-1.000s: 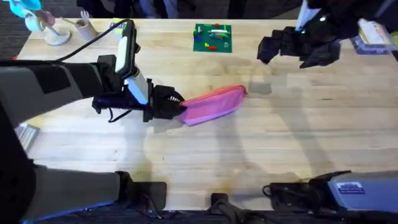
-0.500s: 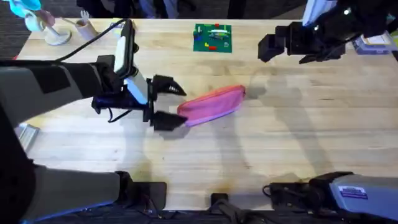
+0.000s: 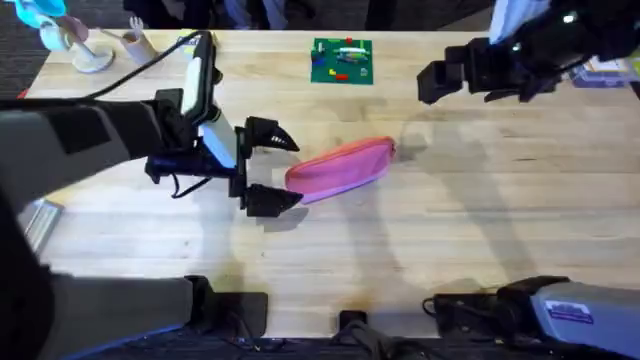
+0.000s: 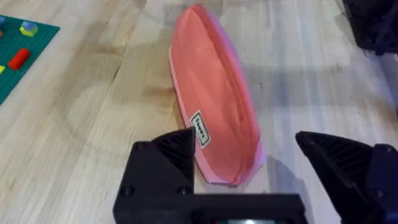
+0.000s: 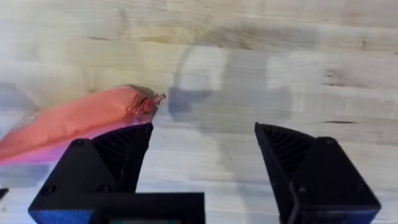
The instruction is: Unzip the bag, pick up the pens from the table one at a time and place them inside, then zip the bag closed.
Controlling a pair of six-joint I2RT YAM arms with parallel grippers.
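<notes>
Overhead view: the pink bag (image 3: 341, 169) is lying on the pale wooden table (image 3: 420, 240), a little left of centre, slanting from its near-left end up to its far-right end. The left gripper (image 3: 268, 170) is sitting just beside the bag's near-left end with its two black fingers spread wide, one finger on the far side and one on the near side of that end, neither one closing on the fabric. From the left wrist camera the bag (image 4: 214, 99) is stretching away between the parted fingers (image 4: 168, 162), a small white label showing on its side close to them; whether a finger is touching the fabric there is hard to tell. The bag is looking closed and plump along its length.

The right gripper (image 3: 428, 82) is hanging over the far right part of the table, well apart from the bag, with its dark arm reaching in from the far right edge. In the right wrist view its fingers (image 5: 106, 155) are standing wide apart above bare wood, and the bag's far-right end (image 5: 81, 118) with a small zipper tab is showing beyond one finger.

A green block board (image 3: 342, 60) with small coloured pieces is resting at the far edge, near the middle.
</notes>
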